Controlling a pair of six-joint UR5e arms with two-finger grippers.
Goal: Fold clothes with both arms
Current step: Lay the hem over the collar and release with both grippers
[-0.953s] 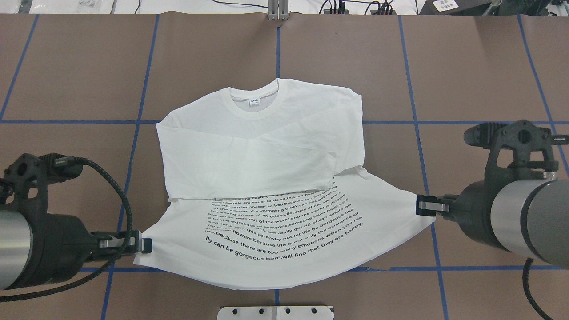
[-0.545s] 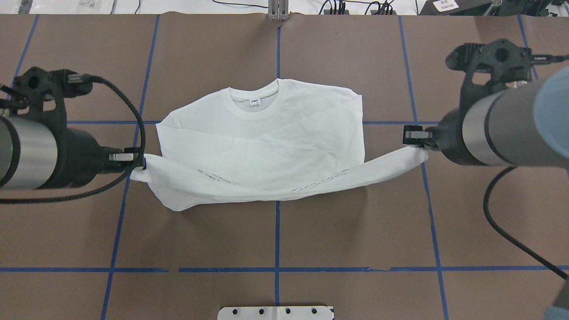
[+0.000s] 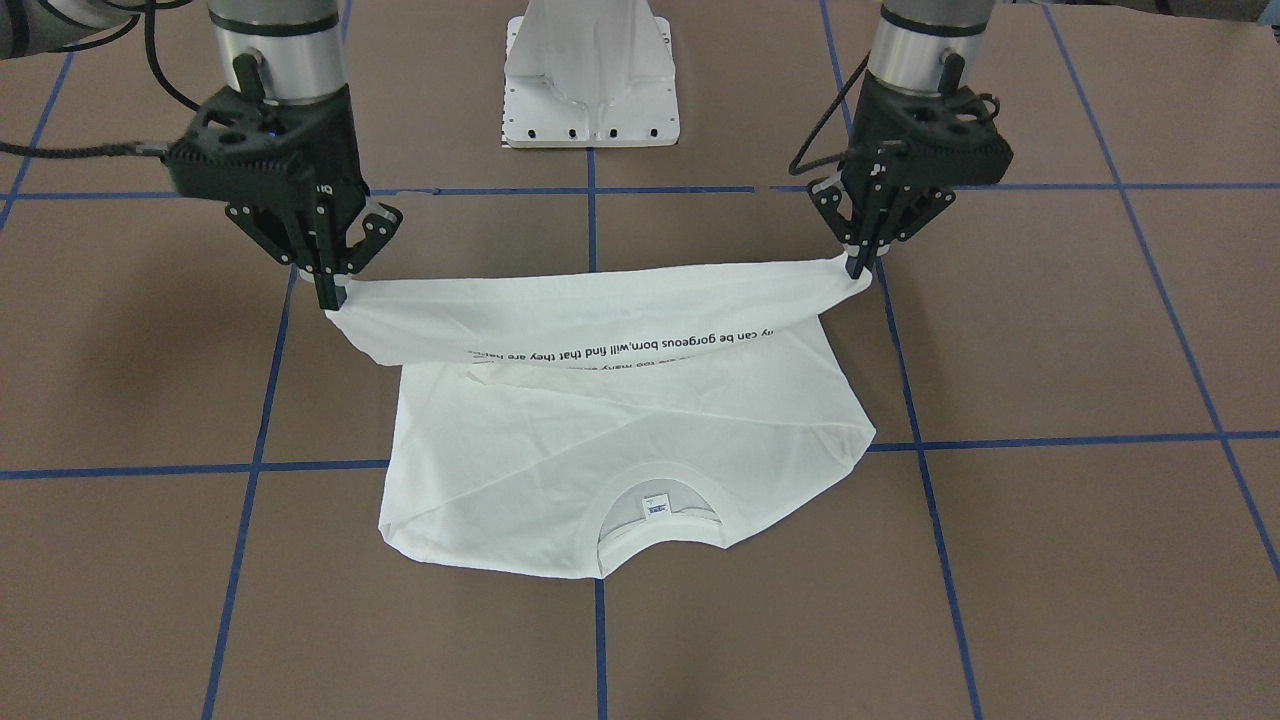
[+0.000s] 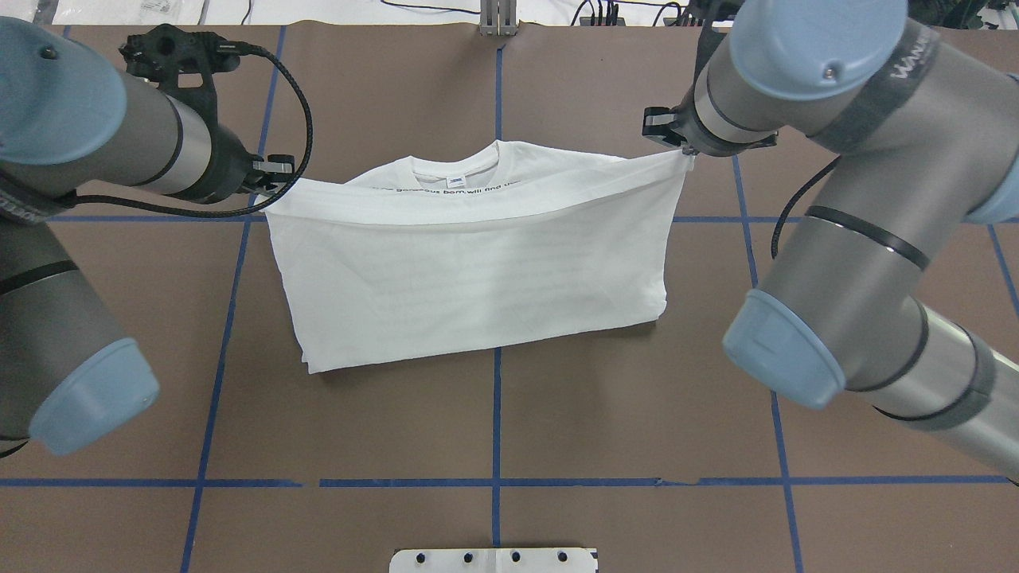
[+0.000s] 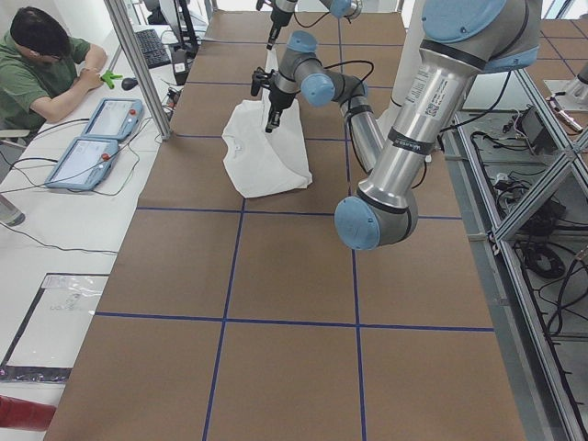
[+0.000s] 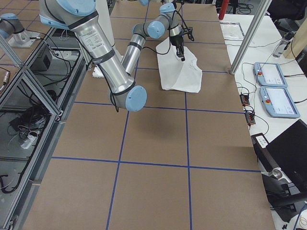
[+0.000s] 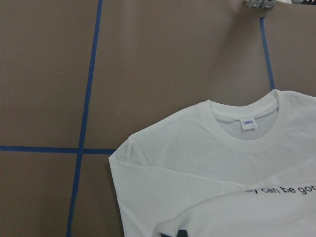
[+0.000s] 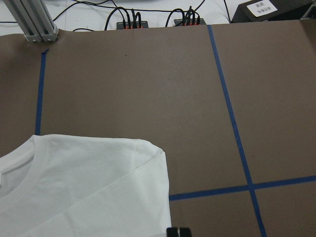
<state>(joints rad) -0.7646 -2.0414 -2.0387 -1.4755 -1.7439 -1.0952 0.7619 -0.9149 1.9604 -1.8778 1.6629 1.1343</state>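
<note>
Folding the lower half of the white T-shirt over its upper half is, as I judge it, the step in hand. My left gripper and right gripper are each pinched closed on one corner of the hem. They hold that edge taut and raised off the table, on my base's side of the collar. The rest of the shirt lies flat on the brown paper. The lifted flap sags slightly between its two corners, and its turned-up face shows a line of black printed text.

Next move, by my estimate: carry both corners level toward the collar, lower them just short of it, and let go together — uneven travel would skew the fold.

The fabric looks like a thin, soft knit that creases readily. The collar is ribbed and round, with a small tag inside.
</note>
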